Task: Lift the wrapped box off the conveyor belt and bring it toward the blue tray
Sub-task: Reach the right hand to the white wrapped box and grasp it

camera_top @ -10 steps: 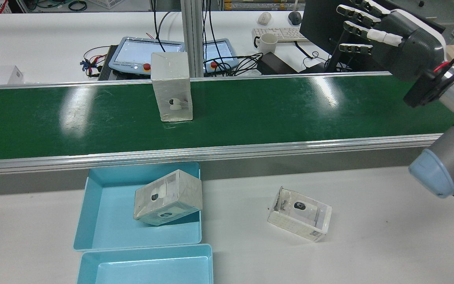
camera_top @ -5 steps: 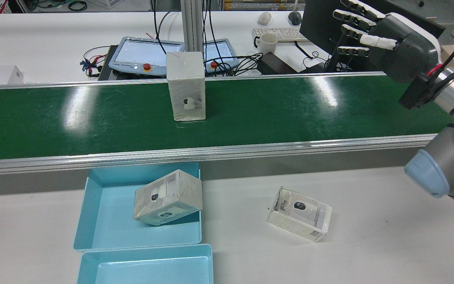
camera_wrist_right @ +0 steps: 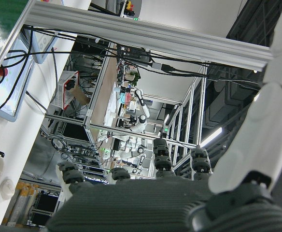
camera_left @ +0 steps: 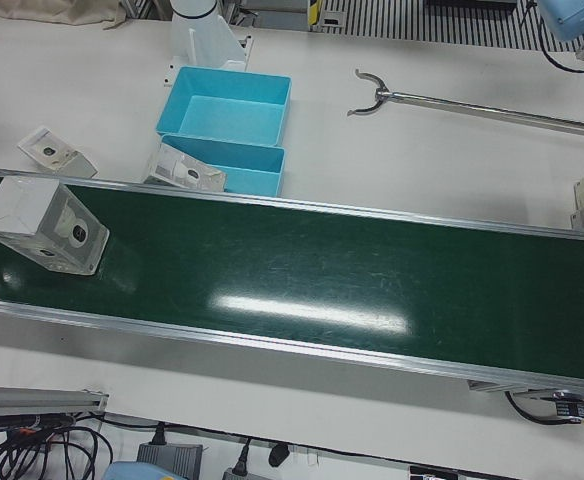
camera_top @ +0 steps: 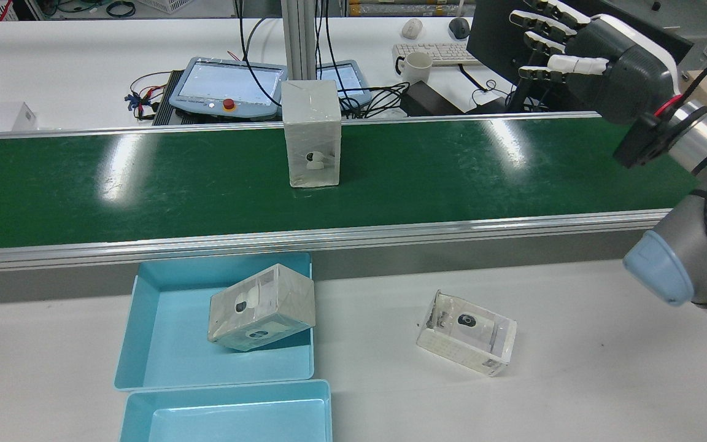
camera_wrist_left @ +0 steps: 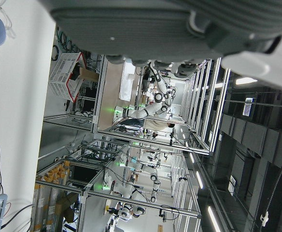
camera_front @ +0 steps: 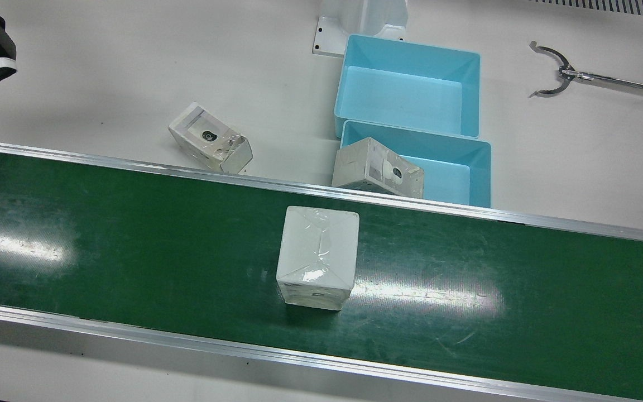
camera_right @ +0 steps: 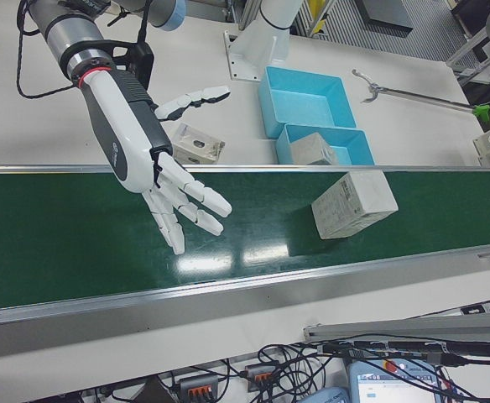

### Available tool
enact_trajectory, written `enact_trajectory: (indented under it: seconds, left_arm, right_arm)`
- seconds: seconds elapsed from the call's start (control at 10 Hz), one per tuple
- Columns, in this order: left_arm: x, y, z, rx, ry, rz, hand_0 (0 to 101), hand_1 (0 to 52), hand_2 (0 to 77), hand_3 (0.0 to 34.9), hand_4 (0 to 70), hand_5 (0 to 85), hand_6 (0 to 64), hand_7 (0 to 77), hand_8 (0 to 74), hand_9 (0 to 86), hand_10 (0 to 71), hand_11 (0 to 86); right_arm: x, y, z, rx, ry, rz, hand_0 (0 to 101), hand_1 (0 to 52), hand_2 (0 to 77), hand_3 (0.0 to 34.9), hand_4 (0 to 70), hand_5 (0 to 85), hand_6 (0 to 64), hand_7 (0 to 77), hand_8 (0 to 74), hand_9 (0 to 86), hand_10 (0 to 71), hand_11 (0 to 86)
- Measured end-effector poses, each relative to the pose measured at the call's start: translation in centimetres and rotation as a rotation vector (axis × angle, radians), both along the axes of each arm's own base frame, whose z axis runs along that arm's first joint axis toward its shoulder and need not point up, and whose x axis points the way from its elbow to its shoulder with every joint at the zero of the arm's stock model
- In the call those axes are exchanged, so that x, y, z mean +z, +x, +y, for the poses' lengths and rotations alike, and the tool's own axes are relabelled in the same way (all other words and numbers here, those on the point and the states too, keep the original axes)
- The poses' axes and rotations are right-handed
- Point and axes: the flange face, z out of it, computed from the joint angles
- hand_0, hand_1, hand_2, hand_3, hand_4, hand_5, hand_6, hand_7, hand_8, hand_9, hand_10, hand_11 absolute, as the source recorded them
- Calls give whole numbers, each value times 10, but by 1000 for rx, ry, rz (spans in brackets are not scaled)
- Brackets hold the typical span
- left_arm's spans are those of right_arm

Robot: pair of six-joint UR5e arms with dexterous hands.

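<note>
Right hand [camera_top: 580, 43] spread, holding nothing, at 2 o'clock in rear view | wrapped box [camera_top: 311, 133] upright mid conveyor belt [camera_top: 145, 184], blue tray [camera_top: 163, 325] at 7 o'clock | right-front view: right hand [camera_right: 174, 197] over belt, box [camera_right: 354, 204] at 3 o'clock, apart | left hand: state cannot tell

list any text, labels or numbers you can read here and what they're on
None can be read.
Wrapped box on the belt: only a picture of a small device, no legible words.
Box in the blue tray: label print too small.
Box on the table: print blurred.
Pendant screens: too small.
</note>
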Motion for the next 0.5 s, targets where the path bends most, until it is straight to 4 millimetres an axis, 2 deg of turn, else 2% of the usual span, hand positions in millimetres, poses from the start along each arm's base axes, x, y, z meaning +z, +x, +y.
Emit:
enact_trajectory:
  seconds: [0.1, 0.2, 0.3, 0.5]
  left_arm:
    - [0, 0, 0, 0, 0, 0, 0, 0, 5, 0, 0, 5, 0, 5, 5, 0, 0, 0]
    - [0, 0, 0, 0, 0, 0, 0, 0, 11, 0, 0, 5, 0, 5, 5, 0, 0, 0]
    - [0, 0, 0, 0, 0, 0, 0, 0, 5, 0, 0, 5, 0, 5, 5, 0, 5, 0]
    - [0, 0, 0, 0, 0, 0, 0, 0, 5, 0, 0, 5, 0, 5, 5, 0, 0, 0]
  right_arm:
    - [-5, -1, -2, 20, 20, 31, 383, 76, 125, 303, 104, 65, 0, 120, 0, 11, 44, 76]
    - [-7, -7, -2, 40, 32, 56, 384, 76, 125, 302, 65, 22, 0, 104, 0, 11, 49, 76]
    - [-8, -21, -6, 50, 35, 66, 377, 76, 114, 302, 44, 33, 0, 87, 0, 11, 60, 93]
    - [-11, -73, -21, 25, 36, 68, 375, 76, 114, 302, 54, 33, 0, 87, 0, 11, 60, 87]
